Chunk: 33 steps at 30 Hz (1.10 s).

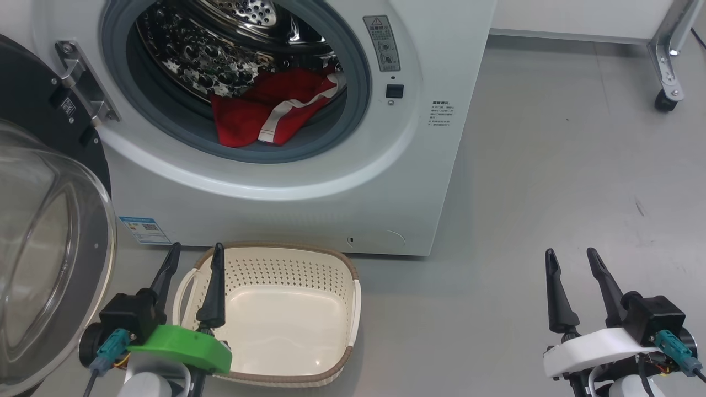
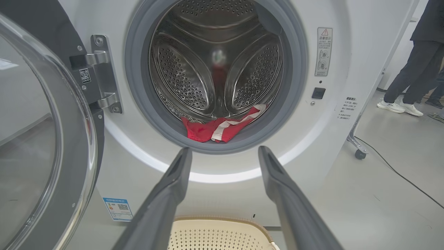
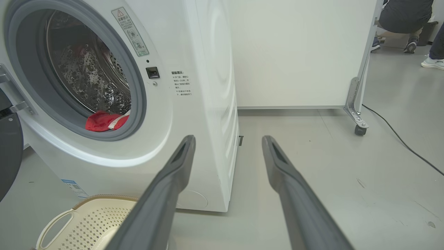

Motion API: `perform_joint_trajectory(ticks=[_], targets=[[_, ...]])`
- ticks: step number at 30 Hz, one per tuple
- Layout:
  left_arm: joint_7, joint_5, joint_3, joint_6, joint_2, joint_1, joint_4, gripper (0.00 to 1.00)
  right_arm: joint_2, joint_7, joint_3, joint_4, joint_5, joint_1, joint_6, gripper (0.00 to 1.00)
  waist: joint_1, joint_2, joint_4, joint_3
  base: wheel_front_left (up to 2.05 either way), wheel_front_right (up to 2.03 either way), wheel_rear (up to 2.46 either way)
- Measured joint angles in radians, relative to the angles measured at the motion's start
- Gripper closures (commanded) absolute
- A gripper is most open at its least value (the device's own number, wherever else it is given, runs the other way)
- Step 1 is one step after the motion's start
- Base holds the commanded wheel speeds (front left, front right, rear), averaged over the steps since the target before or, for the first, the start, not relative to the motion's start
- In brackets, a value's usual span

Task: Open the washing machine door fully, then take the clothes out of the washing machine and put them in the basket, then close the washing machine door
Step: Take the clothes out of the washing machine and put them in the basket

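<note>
The white washing machine [image 1: 353, 182] [image 2: 333, 146] [image 3: 204, 104] stands in front of me. Its door [image 1: 44, 248] [image 2: 41, 139] hangs swung out on the left. Red clothes [image 1: 265, 113] [image 2: 222, 128] [image 3: 104, 121] with white trim lie at the front lip of the steel drum. On the floor below sits the cream basket [image 1: 331, 275] [image 2: 222, 232] [image 3: 86, 215], nothing in it. My left gripper [image 1: 196, 252] [image 2: 224, 151] is open over the basket's left edge, holding nothing. Out on the bare floor to the right, my right gripper [image 1: 571, 255] [image 3: 229, 140] is open too, with nothing between its fingers.
A white panel on a castor frame [image 1: 667, 82] [image 3: 357, 121] stands behind and right of the machine. A black cable [image 3: 399, 135] runs across the grey floor there. A person's legs and shoes [image 2: 406, 86] [image 3: 409, 24] show at the far right.
</note>
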Motion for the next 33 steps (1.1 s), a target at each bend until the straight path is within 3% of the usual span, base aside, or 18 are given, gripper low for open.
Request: perform_joint_trajectory(ticks=[33], targets=[[0.000,0.019,-0.003,0.000,-0.001,0.000,0.000,0.00,0.001,0.000,0.008,0.008,0.000,-0.002,0.002,0.00,0.0000,0.0000,-0.008,0.007,0.13,-0.13,0.00]])
